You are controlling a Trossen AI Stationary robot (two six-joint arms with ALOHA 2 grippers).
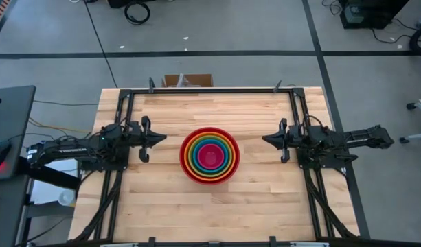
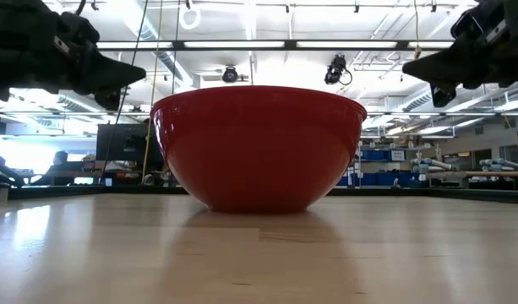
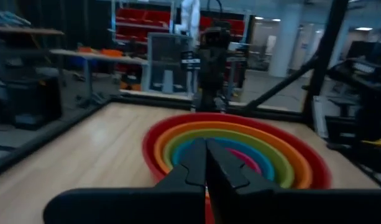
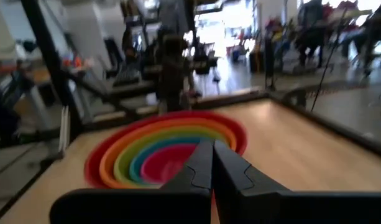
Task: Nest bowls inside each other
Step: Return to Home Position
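The bowls (image 1: 209, 155) sit nested in one stack at the table's middle: red outermost, then orange, lime green, blue, and pink innermost (image 1: 210, 156). The red bowl (image 2: 259, 145) rests by its base on the wood. My left gripper (image 1: 162, 138) is shut, held above the table to the stack's left, and points level at it. My right gripper (image 1: 266, 140) is shut too, to the stack's right, and points level at it. The stack shows beyond the shut fingers in both wrist views (image 3: 240, 155) (image 4: 165, 152). Neither gripper touches a bowl.
A black frame (image 1: 210, 90) runs along the table's far edge and down both sides under the arms. A small cardboard box (image 1: 188, 80) sits just behind the far edge. Bare wood (image 1: 217, 213) lies in front of the stack.
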